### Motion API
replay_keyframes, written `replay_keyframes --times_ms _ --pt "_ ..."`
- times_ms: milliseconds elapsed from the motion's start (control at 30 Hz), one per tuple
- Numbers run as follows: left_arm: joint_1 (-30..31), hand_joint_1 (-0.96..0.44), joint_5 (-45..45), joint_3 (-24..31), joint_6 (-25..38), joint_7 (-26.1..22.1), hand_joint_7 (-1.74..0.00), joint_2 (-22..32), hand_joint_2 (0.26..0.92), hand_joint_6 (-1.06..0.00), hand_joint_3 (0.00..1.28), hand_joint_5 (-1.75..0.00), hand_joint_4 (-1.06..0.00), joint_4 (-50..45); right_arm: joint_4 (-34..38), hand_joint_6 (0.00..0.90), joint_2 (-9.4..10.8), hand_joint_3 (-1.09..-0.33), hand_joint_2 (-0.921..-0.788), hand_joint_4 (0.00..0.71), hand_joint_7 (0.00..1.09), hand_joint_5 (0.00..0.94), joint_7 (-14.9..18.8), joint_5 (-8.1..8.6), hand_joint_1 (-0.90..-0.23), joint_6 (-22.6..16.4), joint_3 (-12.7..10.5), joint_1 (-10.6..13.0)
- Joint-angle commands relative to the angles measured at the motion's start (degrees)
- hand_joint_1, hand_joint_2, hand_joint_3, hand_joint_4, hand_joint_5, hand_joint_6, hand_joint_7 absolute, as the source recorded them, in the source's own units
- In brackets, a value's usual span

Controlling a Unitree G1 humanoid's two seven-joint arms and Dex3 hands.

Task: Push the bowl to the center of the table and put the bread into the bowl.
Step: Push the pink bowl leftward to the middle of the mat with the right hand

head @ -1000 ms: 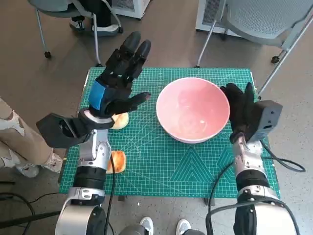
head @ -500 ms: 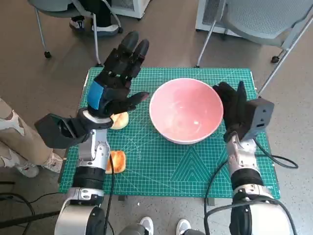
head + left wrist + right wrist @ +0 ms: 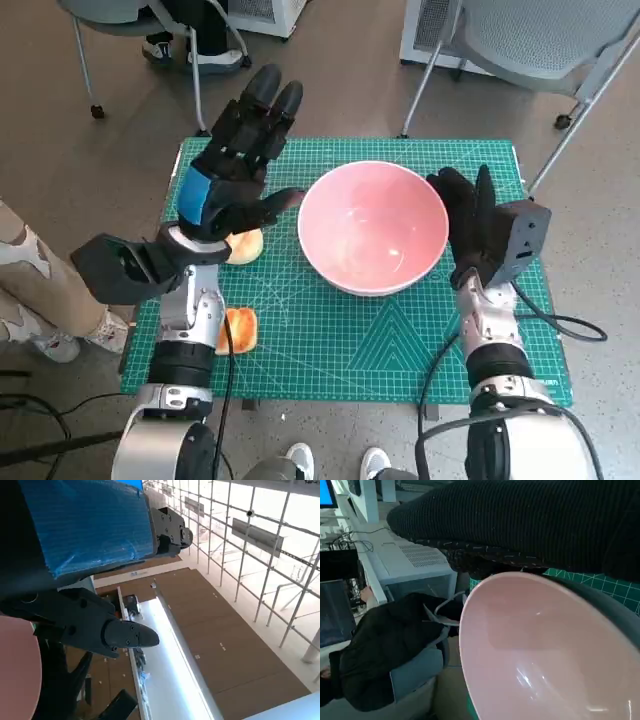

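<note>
A large pink bowl (image 3: 373,226) stands on the green cutting mat (image 3: 330,330), a little right of its middle, and fills the right wrist view (image 3: 540,655). My gloved right hand (image 3: 470,222) presses flat against the bowl's right side, fingers spread. My left hand (image 3: 235,160) is raised above the mat's left part, open, its thumb near the bowl's left rim. Below it lies a pale bread roll (image 3: 243,246). A second, browner piece of bread (image 3: 238,328) sits by my left forearm near the mat's front left.
The mat covers the small table (image 3: 150,300). Chair legs (image 3: 420,90) stand behind it and a grey chair (image 3: 540,40) at the back right. A person's leg (image 3: 30,290) is at the left. A seated person in dark clothes (image 3: 385,645) shows in the right wrist view.
My right hand has pushed the bowl leftward across the mat, toward its middle. The left hand has stayed raised in about the same place.
</note>
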Motion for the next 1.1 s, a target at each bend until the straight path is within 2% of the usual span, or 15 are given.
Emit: replay_keyframes --times_ms 33,467,733,900,1000,1067,1100 --pt "0.76 -0.16 -0.4 0.21 -0.61 0.14 -0.01 0.05 0.921 -0.19 0.25 0.0 -0.05 -0.28 1.01 0.295 0.63 -0.809 -0.921 0.269 0.1 0.006 -0.58 -1.03 -0.628 0.79 0.43 0.59" --pt "0.98 -0.16 -0.65 0.28 -0.7 0.06 -0.01 -0.11 0.921 -0.2 0.25 0.0 -0.05 -0.09 1.06 0.299 0.6 -0.792 -0.921 0.276 0.1 0.006 -0.44 -1.56 -0.634 1.16 0.61 0.79" --pt "1.36 -0.17 -0.88 0.38 -0.78 -0.27 -0.02 -0.15 0.921 -0.2 0.24 -0.01 -0.06 0.04 0.61 0.297 -0.37 -0.793 -0.921 0.27 0.1 0.002 0.93 -0.96 -0.636 0.39 -0.12 1.09" --pt "2.19 -0.17 -0.94 0.26 -0.82 -0.22 -0.02 -0.29 0.921 -0.21 0.24 -0.01 -0.06 -0.87 0.01 0.285 -1.6 -0.792 -0.921 0.264 0.1 0.0 3.19 0.22 -0.643 -1.33 -1.36 1.7" --pt "2.65 -0.17 -1.1 0.33 -0.83 -0.39 -0.02 -0.22 0.921 -0.21 0.24 -0.01 -0.07 -1.16 -0.46 0.283 -2.42 -0.776 -0.921 0.261 0.09 0.0 4.83 0.92 -0.67 -2.93 -2.07 2.11" --pt "2.86 -0.17 -1.3 0.46 -0.69 -0.51 -0.02 -0.07 0.921 -0.21 0.24 -0.01 -0.07 -1.31 -1.52 0.284 -3.21 -0.767 -0.921 0.259 0.1 0.0 6.34 1.54 -0.676 -5.39 -2.34 2.59" --pt "2.99 -0.17 -1.38 0.48 -0.61 -0.51 -0.02 -0.03 0.921 -0.21 0.24 -0.01 -0.07 -1.48 -2.02 0.286 -3.53 -0.774 -0.921 0.259 0.1 0.0 6.96 1.77 -0.659 -6.51 -2.43 2.82"
